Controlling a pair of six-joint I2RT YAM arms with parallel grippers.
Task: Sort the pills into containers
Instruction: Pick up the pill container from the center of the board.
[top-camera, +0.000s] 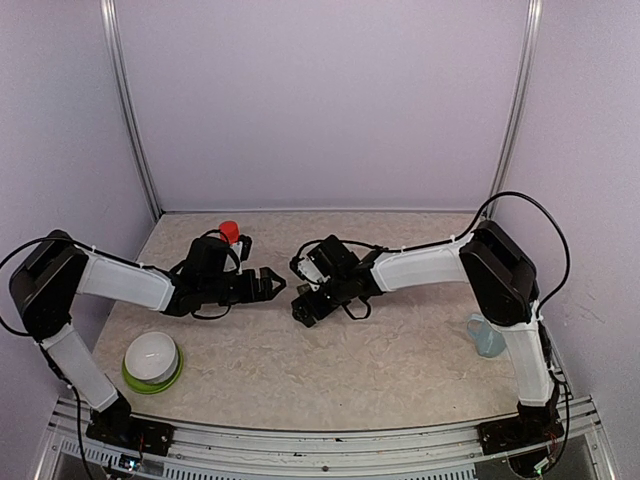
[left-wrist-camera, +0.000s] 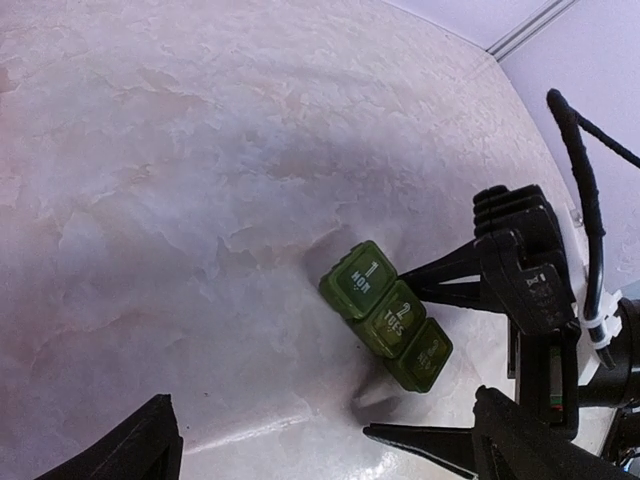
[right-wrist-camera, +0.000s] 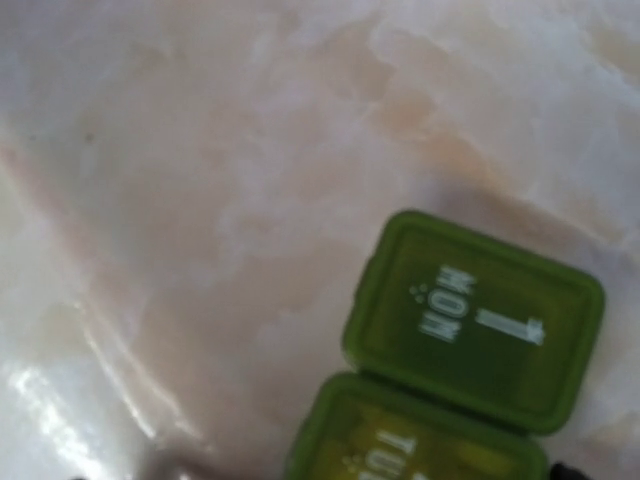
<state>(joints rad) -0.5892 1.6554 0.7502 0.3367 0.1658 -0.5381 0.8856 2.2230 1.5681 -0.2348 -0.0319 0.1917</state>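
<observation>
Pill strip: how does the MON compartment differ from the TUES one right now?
MON is marked 1; TUES is marked 2. MON is an end compartment with a neighbour on one side only. TUES is the middle one, joined to MON and to the third compartment. The right wrist view shows MON's lid whole, while TUES is cut off by the frame's bottom edge. Both are green and square, with lids shut.

The top view looks down from high at the near edge over the whole surface (top-camera: 400, 365). The left wrist view slants across it toward the containers (left-wrist-camera: 386, 320), mid-frame. The right wrist view sits blurringly close above their lids.
</observation>
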